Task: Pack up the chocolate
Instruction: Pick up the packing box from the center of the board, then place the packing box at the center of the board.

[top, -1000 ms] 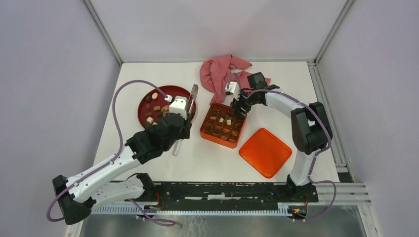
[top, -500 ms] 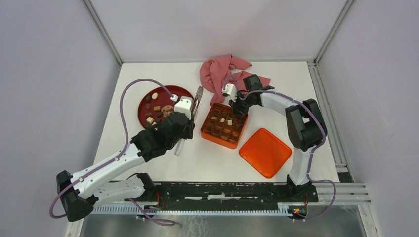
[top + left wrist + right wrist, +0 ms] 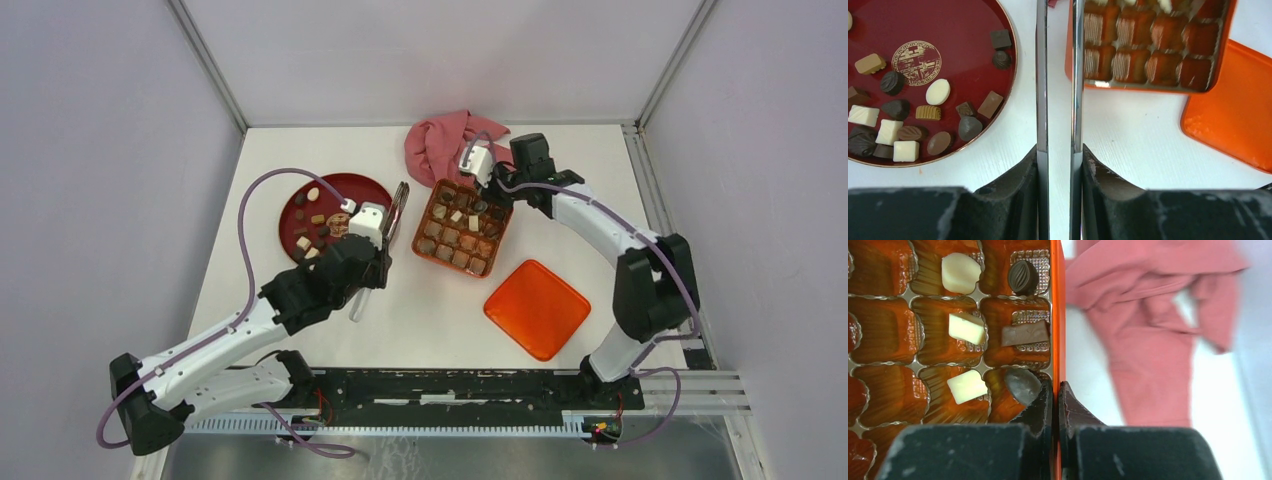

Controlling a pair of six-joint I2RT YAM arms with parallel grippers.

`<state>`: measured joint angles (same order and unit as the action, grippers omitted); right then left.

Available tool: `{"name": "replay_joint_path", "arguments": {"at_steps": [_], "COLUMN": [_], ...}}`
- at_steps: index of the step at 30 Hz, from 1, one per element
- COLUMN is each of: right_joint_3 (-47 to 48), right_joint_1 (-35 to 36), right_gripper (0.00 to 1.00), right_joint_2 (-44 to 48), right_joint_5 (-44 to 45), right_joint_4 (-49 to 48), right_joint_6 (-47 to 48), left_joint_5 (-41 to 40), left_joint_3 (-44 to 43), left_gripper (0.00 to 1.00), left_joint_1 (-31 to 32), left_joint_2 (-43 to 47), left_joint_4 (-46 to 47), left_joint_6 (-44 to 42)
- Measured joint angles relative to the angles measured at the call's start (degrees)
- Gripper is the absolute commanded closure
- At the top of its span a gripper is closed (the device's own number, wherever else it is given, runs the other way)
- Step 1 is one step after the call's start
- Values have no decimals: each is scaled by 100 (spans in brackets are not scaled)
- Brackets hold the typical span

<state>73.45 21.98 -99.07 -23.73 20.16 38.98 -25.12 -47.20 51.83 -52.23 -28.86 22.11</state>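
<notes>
Loose chocolate [image 3: 318,219] [image 3: 938,92], dark, tan and cream, lies on a round dark-red plate [image 3: 350,188] [image 3: 948,30]. More chocolate [image 3: 966,327] sits in the cups of an orange square tin [image 3: 424,222] [image 3: 1148,88] [image 3: 1056,315]. My left gripper [image 3: 368,250] [image 3: 1059,150] is shut on metal tongs [image 3: 399,203] [image 3: 1041,75], whose two blades stand apart and point between plate and tin. My right gripper [image 3: 487,185] [image 3: 1055,385] is shut on the tin's far wall, one finger inside beside a dark piece, one outside.
An orange lid [image 3: 537,308] [image 3: 1233,110] lies flat to the right of the tin, toward the near edge. A crumpled pink cloth [image 3: 440,145] [image 3: 1148,330] lies just behind the tin. Walls enclose the white table on three sides.
My right gripper has shut on the tin's wall and lifted the tin, tilting it. The left arm with the tongs shifted only slightly.
</notes>
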Motion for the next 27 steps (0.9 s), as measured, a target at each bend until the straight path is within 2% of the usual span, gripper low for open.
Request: {"name": "replay_joint_path", "arguments": {"at_steps": [6, 16, 23, 27], "right_joint_3": [339, 570, 195, 140], "right_joint_1": [4, 74, 50, -96], "right_gripper": [100, 100, 100, 100], "right_joint_2": [807, 964, 929, 385], "right_joint_5": [455, 920, 656, 173], "right_joint_4": [-79, 229, 85, 33], "right_joint_6": [278, 570, 466, 138], "left_joint_5": [-24, -24, 85, 308], "left_joint_3": [68, 68, 122, 138], "left_gripper": [66, 66, 65, 65], "left_joint_1": [0, 0, -7, -101], "left_joint_2": [122, 238, 225, 76], "left_joint_4": [-13, 0, 2, -22], "left_joint_6": [2, 0, 7, 85]}}
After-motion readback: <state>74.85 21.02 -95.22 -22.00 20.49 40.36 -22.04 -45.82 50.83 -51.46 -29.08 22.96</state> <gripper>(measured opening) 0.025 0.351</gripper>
